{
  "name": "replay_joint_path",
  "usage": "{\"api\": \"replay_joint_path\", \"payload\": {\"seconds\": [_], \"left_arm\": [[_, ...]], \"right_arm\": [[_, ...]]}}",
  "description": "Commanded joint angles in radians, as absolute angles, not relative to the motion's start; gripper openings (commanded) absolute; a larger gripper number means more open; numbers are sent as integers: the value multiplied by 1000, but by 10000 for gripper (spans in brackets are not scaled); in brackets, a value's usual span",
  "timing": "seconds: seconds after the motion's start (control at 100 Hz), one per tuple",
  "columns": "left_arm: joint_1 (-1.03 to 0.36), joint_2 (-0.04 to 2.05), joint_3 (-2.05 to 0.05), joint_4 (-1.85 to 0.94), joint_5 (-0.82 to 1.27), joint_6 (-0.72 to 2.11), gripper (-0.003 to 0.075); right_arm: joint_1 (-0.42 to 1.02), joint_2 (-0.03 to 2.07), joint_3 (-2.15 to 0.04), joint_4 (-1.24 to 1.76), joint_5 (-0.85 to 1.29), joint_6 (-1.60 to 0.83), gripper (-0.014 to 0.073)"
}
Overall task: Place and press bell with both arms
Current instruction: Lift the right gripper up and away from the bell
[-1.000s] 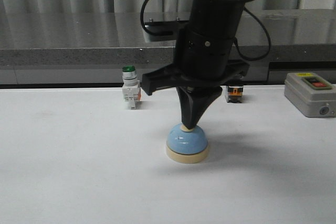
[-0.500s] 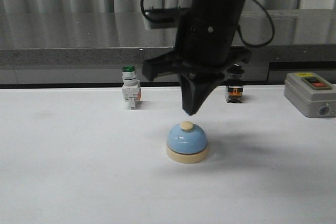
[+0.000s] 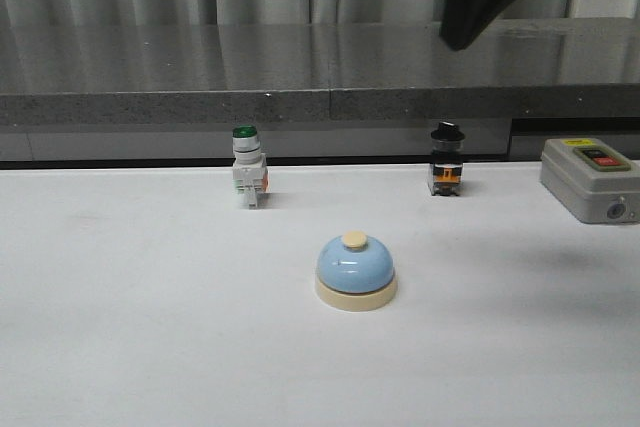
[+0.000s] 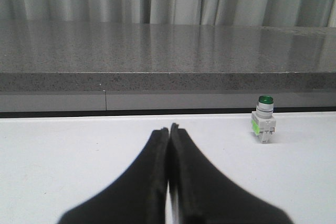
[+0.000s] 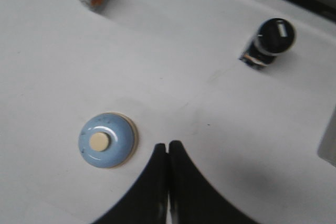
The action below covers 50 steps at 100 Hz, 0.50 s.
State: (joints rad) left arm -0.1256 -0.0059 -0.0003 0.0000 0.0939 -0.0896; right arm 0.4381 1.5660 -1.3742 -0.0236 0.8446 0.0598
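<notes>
green-cap switch back L | black-knob switch back R | grey btn box far R, on white table

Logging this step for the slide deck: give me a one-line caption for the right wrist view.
Right end effector, shut, above the white table beside the blue bell, black-knobbed switch beyond.

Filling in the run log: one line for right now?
bell: upright on table, untouched | right gripper: shut, empty, raised clear above bell | left gripper: shut, empty, high over table
</notes>
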Motion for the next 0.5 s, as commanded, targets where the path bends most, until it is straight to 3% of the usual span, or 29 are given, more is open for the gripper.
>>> {"api": "replay_joint_path", "payload": {"seconds": [0.0, 0.49], "left_arm": [[-124, -35, 43, -6, 11, -99, -20], [-124, -35, 43, -6, 11, -99, -20]], "right_arm": [[392, 1474, -1368, -37, 819, 54, -60], [141, 1029, -992, -56, 651, 54, -60]]}}
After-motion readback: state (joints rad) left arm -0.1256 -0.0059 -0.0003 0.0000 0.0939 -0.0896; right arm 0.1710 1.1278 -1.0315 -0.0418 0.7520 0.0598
